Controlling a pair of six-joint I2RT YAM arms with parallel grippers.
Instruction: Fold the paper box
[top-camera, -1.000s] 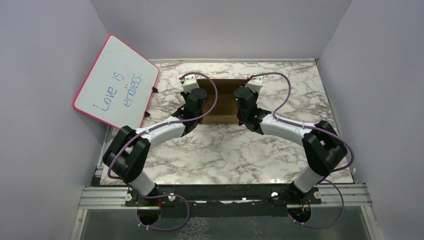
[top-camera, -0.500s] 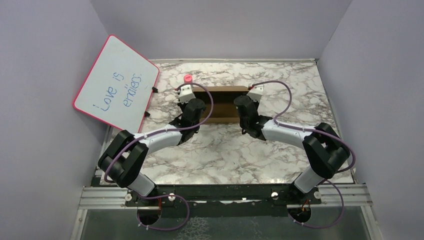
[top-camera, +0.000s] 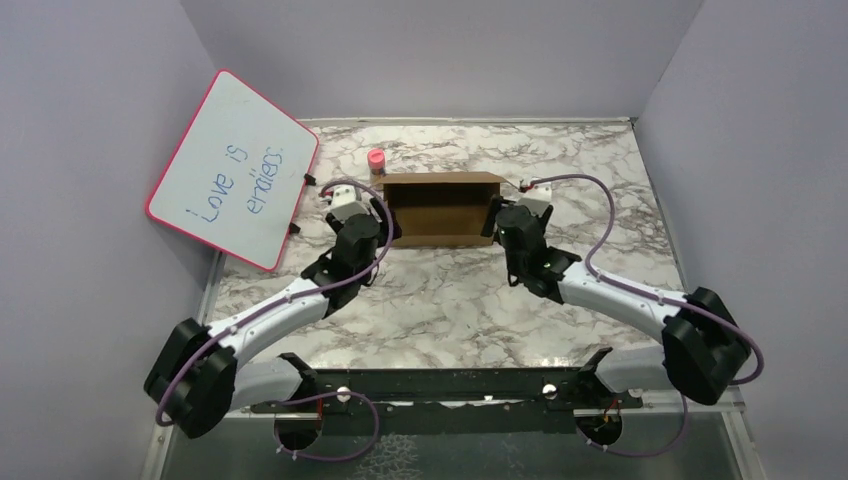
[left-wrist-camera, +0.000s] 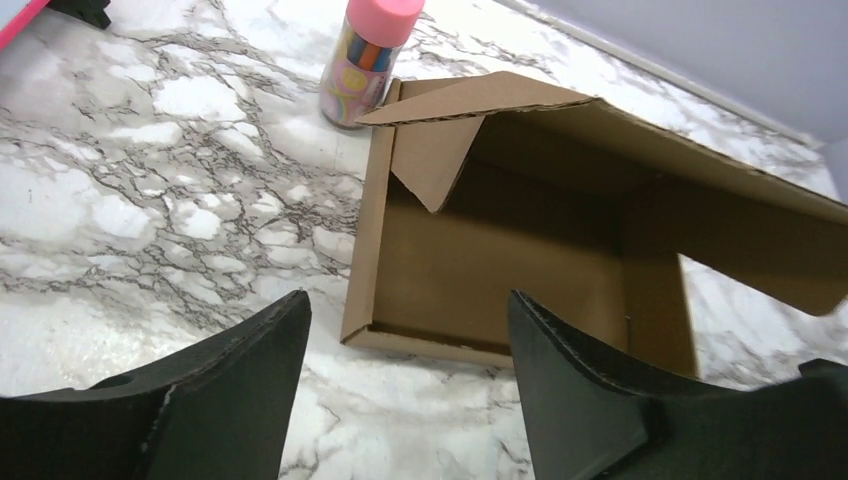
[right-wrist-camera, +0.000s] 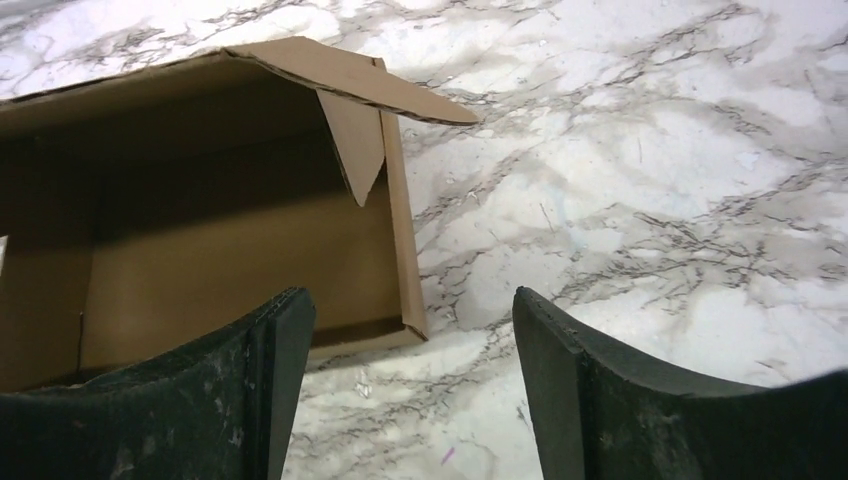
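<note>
The marble table (top-camera: 440, 300) fills the floor of a pale-walled booth, and the whiteboard (top-camera: 232, 170), pink-framed and bearing blue handwriting, leans against the left wall at the table's far left edge. The left arm (top-camera: 270, 315) and right arm (top-camera: 620, 295) reach forward from the near rail and angle inward, one toward each end of the box (top-camera: 442, 208). The box sits at the far middle of the table with its long side facing the arms. It is a shallow brown tray with a low front wall, and its lid panel is raised from the back and tilts forward over the inside. In the wrist views a small pointed flap hangs down from the lid at each end, inside the side walls. The left gripper (left-wrist-camera: 405, 320) is just off the box's left end and the right gripper (right-wrist-camera: 410, 310) just off its right end. Both have their fingers spread wide with nothing between them, and neither touches the cardboard. A small bottle (left-wrist-camera: 362, 60) with a pink cap and a colourful label stands upright right beside the box's far left corner; whether it touches cannot be told.
</note>
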